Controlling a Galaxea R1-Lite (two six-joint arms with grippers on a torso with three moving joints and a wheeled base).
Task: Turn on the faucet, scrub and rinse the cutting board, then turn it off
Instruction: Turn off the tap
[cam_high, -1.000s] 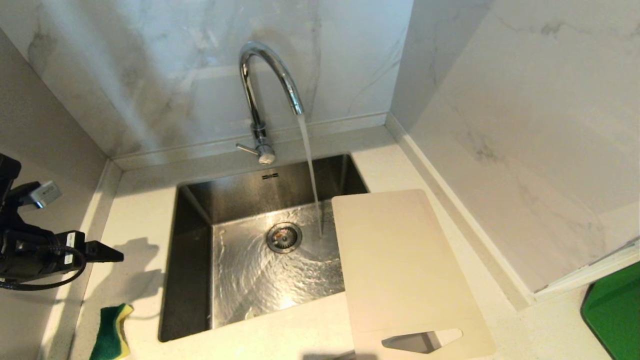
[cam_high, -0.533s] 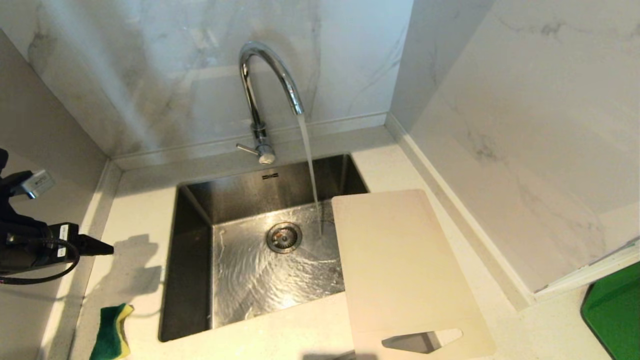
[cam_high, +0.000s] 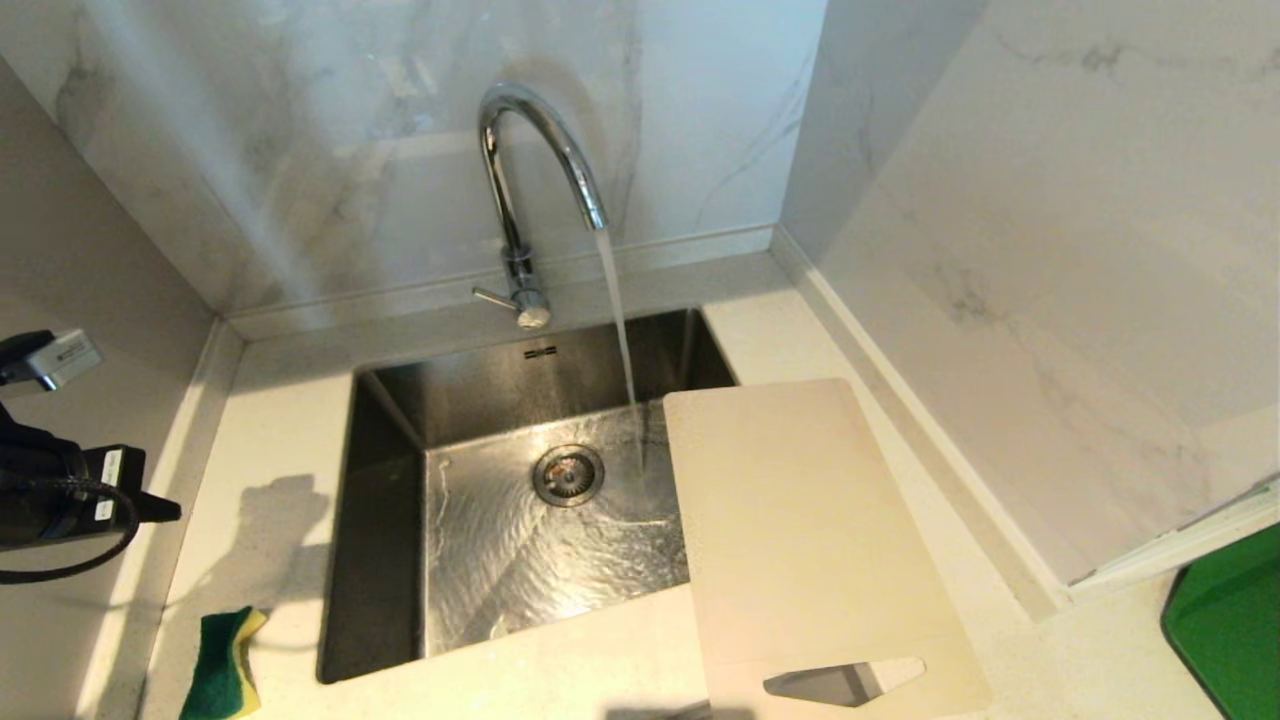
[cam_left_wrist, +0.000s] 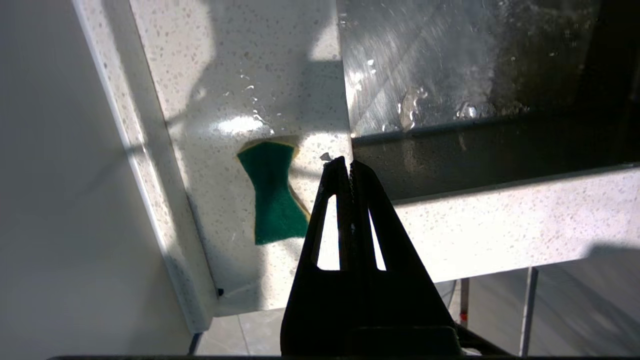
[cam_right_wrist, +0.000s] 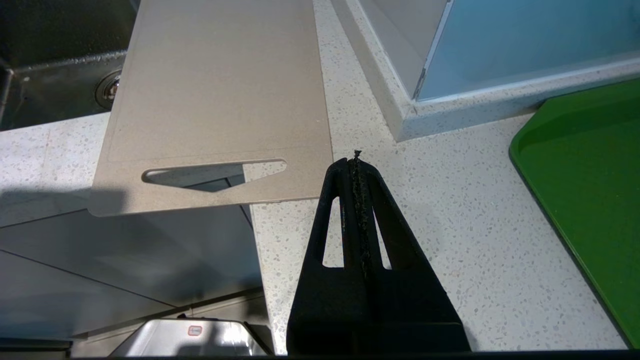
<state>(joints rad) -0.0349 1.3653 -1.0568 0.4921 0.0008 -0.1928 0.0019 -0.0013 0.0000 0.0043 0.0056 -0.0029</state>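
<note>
One sponge (cam_left_wrist: 274, 192), green with a yellow backing, lies on the worktop (cam_left_wrist: 235, 90) just beside and slightly ahead of the left gripper (cam_left_wrist: 346, 167), whose fingers are pressed together on nothing. It sits off to the side of the fingertips, away from the sink (cam_high: 385, 500), with its long axis roughly in line with the fingers. Since the sponge is close to this arm, the left looks better placed to fetch it, though the fingers would have to part first. One cutting board (cam_right_wrist: 215, 100) lies just ahead of the right gripper (cam_right_wrist: 356, 162), also closed and empty, its handle cutout at the near end and its long axis running away from the fingers, the far end overhanging the sink. Farthest off, one faucet (cam_high: 535, 160) runs a single stream into the basin beside the board's far edge.
</note>
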